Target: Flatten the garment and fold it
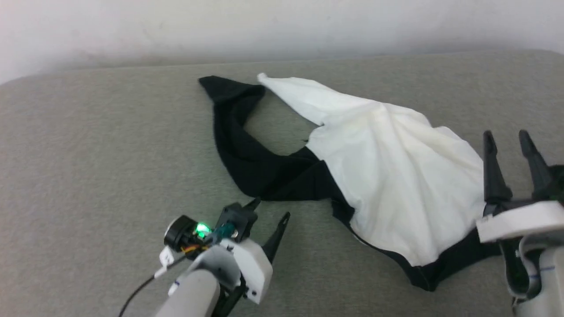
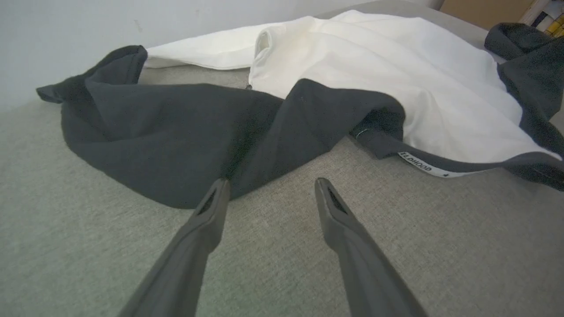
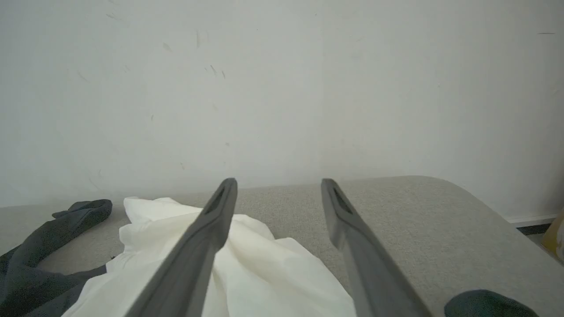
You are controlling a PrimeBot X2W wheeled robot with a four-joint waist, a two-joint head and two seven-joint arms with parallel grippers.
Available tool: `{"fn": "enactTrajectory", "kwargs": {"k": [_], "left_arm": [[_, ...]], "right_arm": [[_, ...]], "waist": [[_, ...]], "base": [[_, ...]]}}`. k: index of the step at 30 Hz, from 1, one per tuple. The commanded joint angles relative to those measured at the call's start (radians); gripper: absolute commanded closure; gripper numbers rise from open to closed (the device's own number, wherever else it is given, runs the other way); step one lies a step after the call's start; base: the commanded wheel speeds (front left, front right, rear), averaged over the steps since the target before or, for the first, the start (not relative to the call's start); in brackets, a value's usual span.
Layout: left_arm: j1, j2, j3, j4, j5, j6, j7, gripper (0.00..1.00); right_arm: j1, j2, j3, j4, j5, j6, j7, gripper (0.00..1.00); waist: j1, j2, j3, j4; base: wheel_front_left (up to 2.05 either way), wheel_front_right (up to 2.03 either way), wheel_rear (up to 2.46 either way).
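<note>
The left gripper [image 1: 269,210] is sitting low over the grey table [image 1: 88,154], its jaws spread and gripping nothing. In the left wrist view one fingertip [image 2: 220,187] is resting right at the edge of the black sleeve [image 2: 167,132]. The garment [image 1: 387,176] is lying crumpled across the middle and right of the table (white body bunched, the sleeve curling toward the far wall [image 1: 264,26]). The right gripper [image 1: 506,134] is hanging at the garment's right edge, jaws likewise spread and empty.
</note>
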State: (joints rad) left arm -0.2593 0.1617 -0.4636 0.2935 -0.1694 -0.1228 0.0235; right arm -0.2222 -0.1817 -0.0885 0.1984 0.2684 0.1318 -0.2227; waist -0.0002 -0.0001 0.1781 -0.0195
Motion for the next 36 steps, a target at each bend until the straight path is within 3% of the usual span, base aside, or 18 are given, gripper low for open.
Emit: {"fn": "enactTrajectory", "kwargs": {"k": [1, 7, 16, 18, 20, 24, 31, 36], "left_arm": [[-0.022, 0.006, -0.004, 0.008, -0.004, -0.005, 0.009, 0.0], [-0.154, 0.034, -0.08, 0.089, -0.024, -0.007, 0.126, 0.0], [-0.254, 0.087, -0.186, 0.21, -0.05, -0.008, 0.258, 0.0], [-0.253, 0.096, -0.239, 0.223, -0.083, -0.008, 0.302, 1.0], [-0.252, 0.111, -0.283, 0.22, -0.12, -0.008, 0.325, 1.0], [-0.244, 0.142, -0.292, 0.191, -0.129, -0.003, 0.267, 1.0], [-0.146, 0.2, -0.251, 0.064, -0.133, 0.077, 0.153, 1.0], [-0.035, 0.302, -0.208, -0.099, -0.148, 0.134, 0.156, 1.0]], "right_arm": [[0.011, 0.015, -0.006, -0.017, -0.007, -0.001, 0.004, 0.0], [0.098, 0.095, -0.061, -0.135, -0.022, -0.001, 0.062, 0.0], [0.113, 0.126, -0.081, -0.165, -0.023, -0.001, 0.074, 0.0], [0.115, 0.128, -0.087, -0.163, -0.026, -0.001, 0.072, 0.0], [0.115, 0.129, -0.096, -0.158, -0.029, -0.001, 0.072, 0.0], [0.116, 0.13, -0.11, -0.145, -0.036, -0.001, 0.081, 0.0], [0.143, 0.131, -0.118, -0.119, -0.039, -0.001, 0.098, 0.0], [0.166, 0.131, -0.109, -0.103, -0.036, -0.001, 0.107, 0.0]], "waist": [[0.0002, 0.0001, 0.029, -0.074], [0.0002, 0.0001, 0.085, -0.131], [0.0002, 0.0001, 0.122, -0.161], [0.0002, 0.0001, 0.121, -0.157], [0.0002, 0.0001, 0.115, -0.148], [0.0002, 0.0001, 0.082, -0.117], [0.0002, 0.0001, -0.012, -0.034], [0.0002, 0.0001, -0.059, 0.026]], "base": [[0.0, 0.0, 0.0], [0.0, 0.0, 0.0], [0.0, 0.0, 0.0], [0.0, 0.0, 0.0], [0.0, 0.0, 0.0], [0.0, 0.0, 0.0], [0.0, 0.0, 0.0], [0.0, 0.0, 0.0]]}}
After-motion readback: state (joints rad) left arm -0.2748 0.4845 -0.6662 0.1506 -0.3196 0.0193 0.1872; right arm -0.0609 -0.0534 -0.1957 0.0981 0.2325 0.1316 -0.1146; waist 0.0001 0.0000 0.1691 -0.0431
